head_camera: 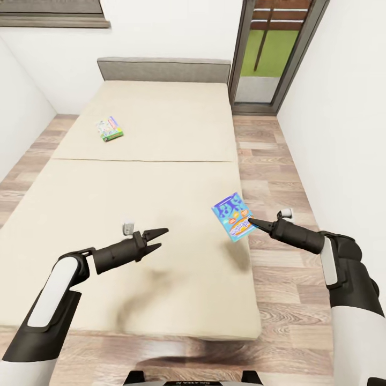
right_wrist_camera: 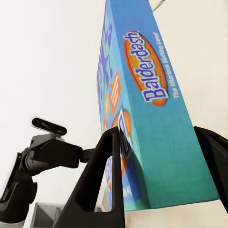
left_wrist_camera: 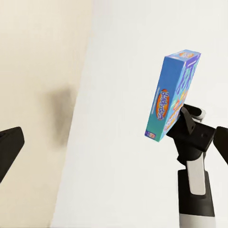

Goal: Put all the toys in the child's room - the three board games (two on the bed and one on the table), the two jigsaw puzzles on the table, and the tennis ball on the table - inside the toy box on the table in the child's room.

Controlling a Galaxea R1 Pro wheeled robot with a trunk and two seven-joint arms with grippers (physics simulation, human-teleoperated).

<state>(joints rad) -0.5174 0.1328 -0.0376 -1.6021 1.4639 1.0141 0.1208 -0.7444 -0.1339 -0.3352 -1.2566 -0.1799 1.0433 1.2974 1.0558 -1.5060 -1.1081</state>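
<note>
A small blue board game box printed "Balderdash" hangs tilted above the bed's right edge, with my right gripper shut on its lower end. The right wrist view shows the blue box clamped between the two dark fingers. From the left wrist view the same box stands on edge in the right gripper. A second board game, green-edged with a pale face, lies flat on the far left of the bed. My left gripper hovers open over the near part of the mattress, holding nothing.
The beige bed has a grey headboard against the far wall. Wood-plank floor runs along the bed's right side to a glass door. White walls close in on both sides.
</note>
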